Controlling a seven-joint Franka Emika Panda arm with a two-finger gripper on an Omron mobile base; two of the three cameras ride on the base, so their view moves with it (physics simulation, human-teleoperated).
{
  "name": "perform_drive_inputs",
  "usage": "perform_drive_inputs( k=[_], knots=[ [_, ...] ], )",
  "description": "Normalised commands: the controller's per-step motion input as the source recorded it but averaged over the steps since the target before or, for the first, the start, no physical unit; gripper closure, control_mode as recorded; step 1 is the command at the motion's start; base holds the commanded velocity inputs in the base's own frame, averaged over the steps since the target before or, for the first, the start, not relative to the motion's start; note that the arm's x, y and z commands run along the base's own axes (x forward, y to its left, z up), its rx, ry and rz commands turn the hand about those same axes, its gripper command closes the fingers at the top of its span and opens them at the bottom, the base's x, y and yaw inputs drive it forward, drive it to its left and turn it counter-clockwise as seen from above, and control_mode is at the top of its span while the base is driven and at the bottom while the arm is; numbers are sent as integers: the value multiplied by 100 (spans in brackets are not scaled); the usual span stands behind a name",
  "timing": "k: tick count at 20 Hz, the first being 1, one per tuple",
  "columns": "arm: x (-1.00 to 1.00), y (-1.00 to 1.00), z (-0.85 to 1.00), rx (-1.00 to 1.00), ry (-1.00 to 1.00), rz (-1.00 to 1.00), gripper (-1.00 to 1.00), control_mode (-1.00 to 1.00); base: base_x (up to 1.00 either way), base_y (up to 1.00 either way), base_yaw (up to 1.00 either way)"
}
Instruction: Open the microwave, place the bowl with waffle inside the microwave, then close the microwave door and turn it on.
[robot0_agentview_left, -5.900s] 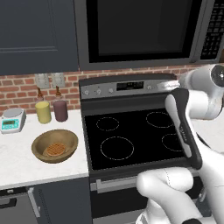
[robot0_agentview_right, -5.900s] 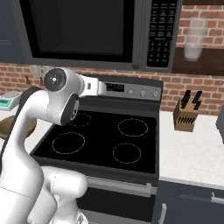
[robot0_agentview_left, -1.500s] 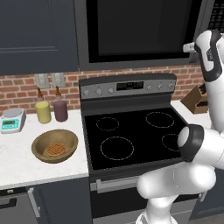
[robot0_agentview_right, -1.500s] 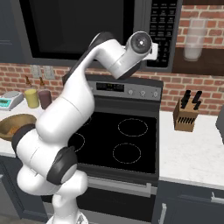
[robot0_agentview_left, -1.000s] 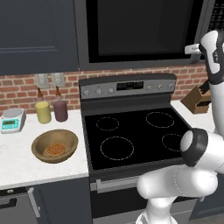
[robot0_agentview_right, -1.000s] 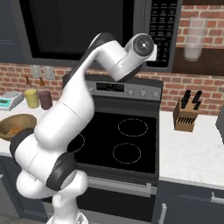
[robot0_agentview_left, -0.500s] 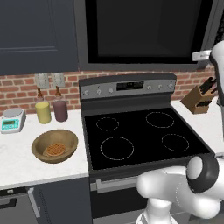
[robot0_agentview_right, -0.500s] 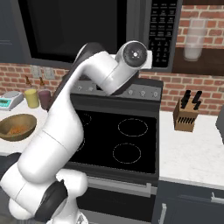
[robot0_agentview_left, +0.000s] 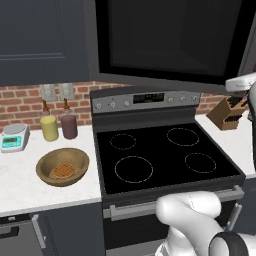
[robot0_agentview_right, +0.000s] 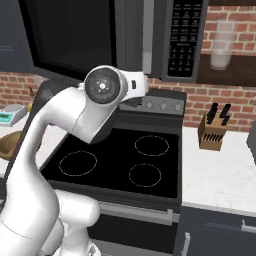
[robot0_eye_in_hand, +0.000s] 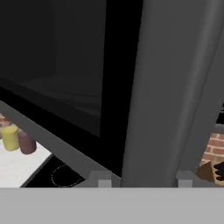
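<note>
You are in the first step: the door (robot0_agentview_left: 165, 45) of the microwave (robot0_agentview_right: 185, 40) is swung out a little from its right edge, but it is far from fully open. In the left base view the door stands at an angle over the stove (robot0_agentview_left: 165, 155), with its lower edge pushed forward.

In the hand view the gripper (robot0_eye_in_hand: 142, 177) sits right at the free edge of the door, with the grey edge filling the gap between the two fingertips (robot0_eye_in_hand: 101, 178). The jaws stand about half apart. I cannot tell for sure whether they press on the door edge or the handle, or only straddle it; it looks like they are around it.

The bowl (robot0_agentview_left: 63, 166) is on the counter (robot0_agentview_left: 20, 185) left of the stove, with the waffle (robot0_agentview_left: 63, 171) lying flat inside it. It is untouched and well apart from the gripper. Behind it stand a yellow jar (robot0_agentview_left: 49, 128) and a maroon jar (robot0_agentview_left: 69, 126), and a small scale (robot0_agentview_left: 13, 137) is further left.

So nearly all the task is left, as I judge it: you must pull the door wide enough for the bowl to pass, let go, fetch the bowl, set it inside, shut the door and press the keypad (robot0_agentview_right: 181, 37). Watch the jars when you reach for the bowl.
</note>
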Motion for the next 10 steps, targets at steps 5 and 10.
perform_drive_inputs(
  k=[5, 10],
  knots=[
    [-89, 100, 0, -17, 0, 0, 100, -100, 0, 0, 0],
    [-76, 100, 0, -20, 0, 0, 100, -100, 0, 0, 0]
  ],
)
